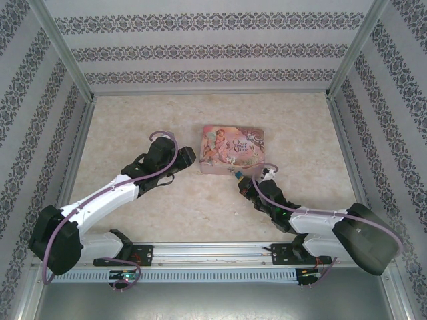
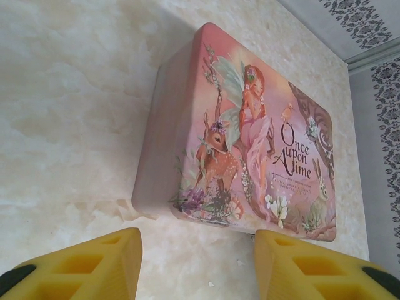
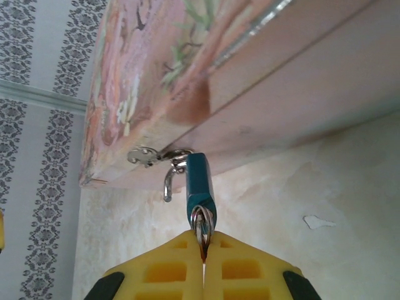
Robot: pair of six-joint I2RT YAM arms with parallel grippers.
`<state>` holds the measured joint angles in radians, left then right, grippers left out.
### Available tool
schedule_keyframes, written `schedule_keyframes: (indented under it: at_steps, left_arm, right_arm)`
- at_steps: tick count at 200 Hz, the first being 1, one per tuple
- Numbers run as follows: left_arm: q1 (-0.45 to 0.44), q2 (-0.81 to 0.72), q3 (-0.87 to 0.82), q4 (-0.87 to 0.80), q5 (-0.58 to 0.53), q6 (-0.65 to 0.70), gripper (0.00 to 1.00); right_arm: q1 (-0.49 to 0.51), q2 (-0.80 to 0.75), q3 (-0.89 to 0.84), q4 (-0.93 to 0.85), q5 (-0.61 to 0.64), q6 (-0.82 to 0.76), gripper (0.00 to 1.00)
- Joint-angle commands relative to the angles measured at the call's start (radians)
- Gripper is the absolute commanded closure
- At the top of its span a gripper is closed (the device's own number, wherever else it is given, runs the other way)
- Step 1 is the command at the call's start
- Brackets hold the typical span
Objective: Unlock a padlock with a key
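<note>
Padlock (image 3: 200,181) hangs from the tin (image 3: 294,81) hasp, just above the counter (image 3: 294,187). Small, hard, light; probably swings freely, so grip the teal body. Right tool (image 3: 203,242) is pinched on the key (image 3: 201,224) at its base. Left tool (image 2: 197,250) gapes empty beside the tin. Lid reads "Once upon A time".
</note>
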<state>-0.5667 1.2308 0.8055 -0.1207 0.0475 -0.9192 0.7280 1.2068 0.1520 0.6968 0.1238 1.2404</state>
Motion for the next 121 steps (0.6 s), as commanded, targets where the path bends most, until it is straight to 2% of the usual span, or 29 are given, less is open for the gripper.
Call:
schedule_keyframes:
  at_steps: [1, 62, 96, 121]
  left_arm:
    - [0.02, -0.019, 0.015, -0.03, -0.016, 0.021, 0.5]
    - [0.035, -0.025, 0.006, -0.037, -0.007, 0.023, 0.5]
    - [0.054, -0.033, 0.009, -0.054, -0.01, 0.041, 0.48]
    - [0.074, -0.036, 0.003, -0.061, -0.001, 0.05, 0.46]
  right_arm:
    - [-0.01, 0.037, 0.008, -0.019, -0.033, 0.069, 1.0]
    - [-0.01, 0.139, 0.054, -0.002, -0.046, 0.065, 0.99]
    - [-0.007, 0.147, 0.062, -0.001, -0.044, 0.06, 0.86]
    - [-0.008, 0.117, 0.073, -0.039, -0.039, 0.034, 0.68]
